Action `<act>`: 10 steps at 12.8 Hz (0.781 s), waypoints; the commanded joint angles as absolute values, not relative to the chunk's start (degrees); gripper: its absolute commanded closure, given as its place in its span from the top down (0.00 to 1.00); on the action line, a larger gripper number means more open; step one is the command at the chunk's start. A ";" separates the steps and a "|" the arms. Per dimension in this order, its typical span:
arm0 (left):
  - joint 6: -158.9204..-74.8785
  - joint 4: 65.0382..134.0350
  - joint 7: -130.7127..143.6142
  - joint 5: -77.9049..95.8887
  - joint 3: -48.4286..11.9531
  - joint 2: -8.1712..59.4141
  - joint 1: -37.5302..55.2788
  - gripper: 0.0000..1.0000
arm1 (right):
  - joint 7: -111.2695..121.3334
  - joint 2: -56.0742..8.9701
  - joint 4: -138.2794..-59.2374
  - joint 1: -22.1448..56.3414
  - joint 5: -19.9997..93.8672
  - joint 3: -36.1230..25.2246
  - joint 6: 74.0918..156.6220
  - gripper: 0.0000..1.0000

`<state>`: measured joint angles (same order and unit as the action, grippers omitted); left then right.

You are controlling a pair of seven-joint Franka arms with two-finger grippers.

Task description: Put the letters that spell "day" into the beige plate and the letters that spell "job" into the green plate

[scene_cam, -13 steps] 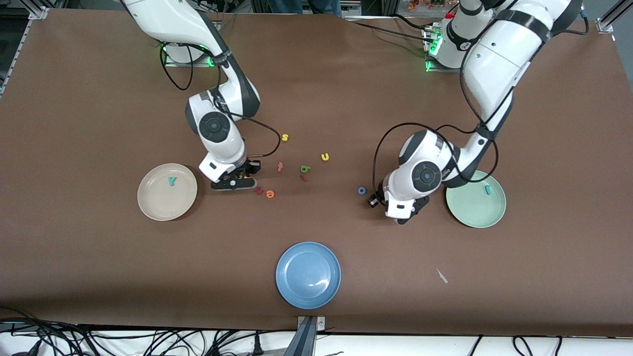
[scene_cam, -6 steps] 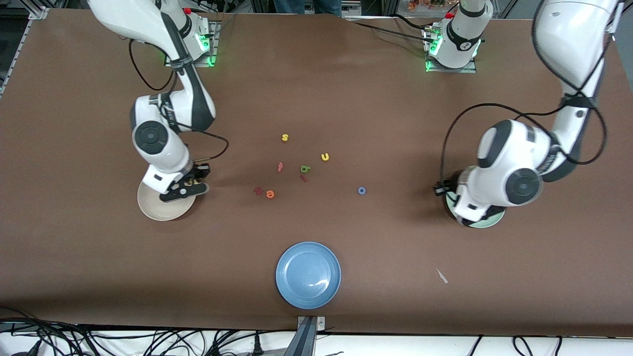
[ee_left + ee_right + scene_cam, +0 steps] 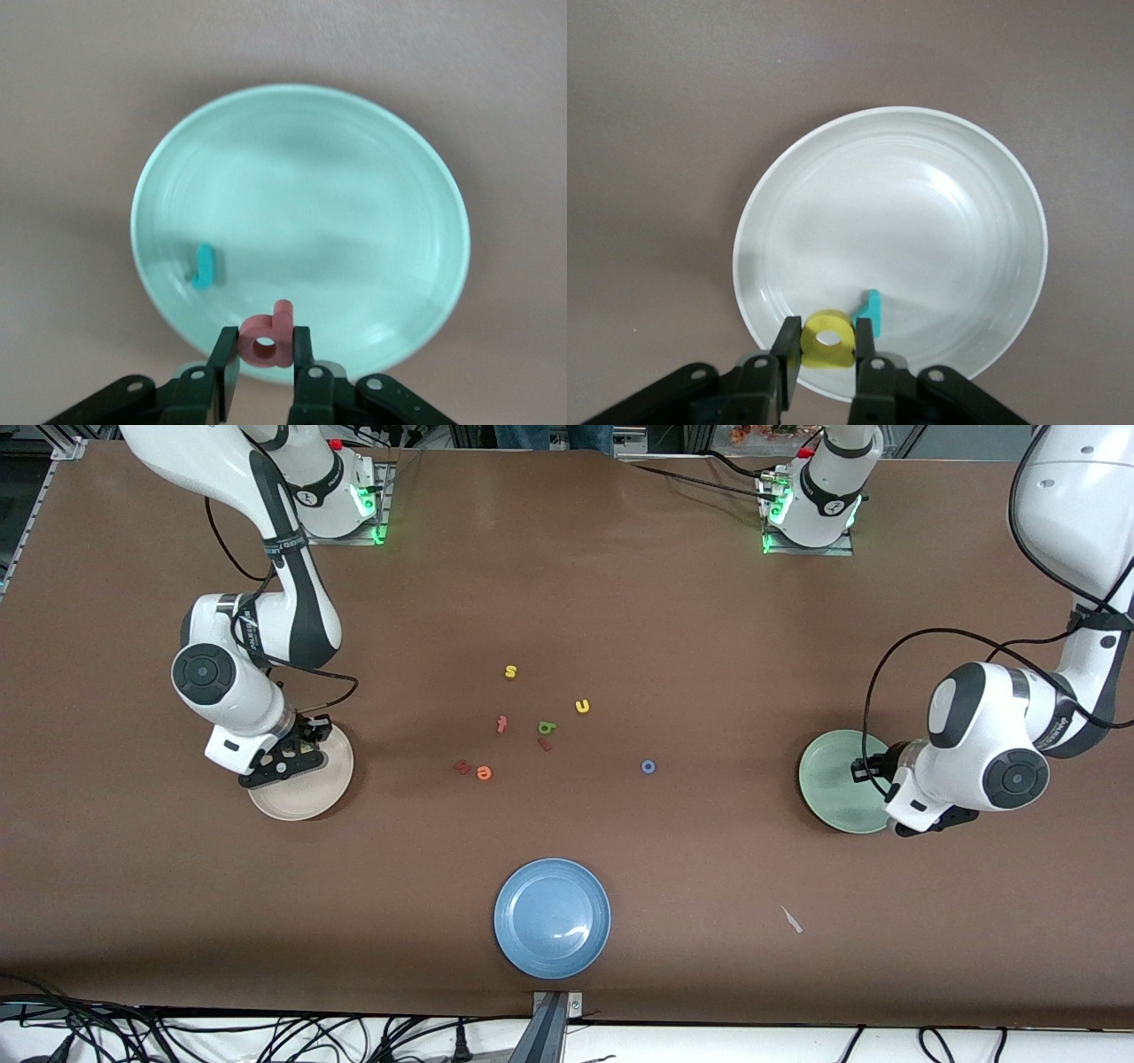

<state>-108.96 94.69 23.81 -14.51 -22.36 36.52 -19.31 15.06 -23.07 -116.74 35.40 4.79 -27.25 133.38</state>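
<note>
My right gripper [image 3: 827, 343] hangs over the beige plate [image 3: 921, 177], near its rim, shut on a yellow rounded letter [image 3: 829, 336]. A teal "y" [image 3: 871, 312] lies in that plate [image 3: 312, 797]. Over the green plate [image 3: 310, 195] my left gripper [image 3: 266, 354] is shut on a pinkish-red b-shaped letter [image 3: 270, 335]. A teal "j" [image 3: 205, 266] rests in this plate [image 3: 828, 779]. The blue ring "o" [image 3: 648, 766] and a green rounded letter [image 3: 547, 728] lie on the table between the plates.
Mid-table lie a yellow "s" [image 3: 510, 671], a yellow "u" [image 3: 582, 706], a red "t" [image 3: 501, 724], an orange "e" [image 3: 484, 772] and two dark red letters [image 3: 462, 766]. A blue plate [image 3: 552, 918] sits nearer the front camera.
Both arms have swung outward from the middle of the table. The right gripper carried the yellow letter over the beige plate; the left carried the pinkish-red letter over the green plate.
</note>
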 commanded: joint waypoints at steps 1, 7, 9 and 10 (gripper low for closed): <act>-111.27 94.48 22.76 -16.17 -22.94 38.58 -19.60 0.37 | 16.52 -21.80 -117.95 35.60 6.24 -27.16 133.59 0.65; -109.78 94.30 27.65 -14.60 -25.99 36.13 -18.99 1.00 | 14.86 -21.80 -117.86 36.03 10.62 -25.85 133.24 0.71; -107.94 94.22 36.26 -13.98 -31.61 35.86 -18.99 1.00 | 9.61 -21.80 -117.51 36.39 12.74 -22.26 133.24 0.71; -107.93 94.39 40.30 -13.97 -34.16 35.95 -18.72 0.97 | 5.66 -21.71 -117.25 36.39 12.74 -20.15 133.42 0.71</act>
<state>-109.51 93.71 33.83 -14.45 -30.40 37.47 -19.32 11.17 -22.98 -116.80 35.92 11.55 -23.31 133.41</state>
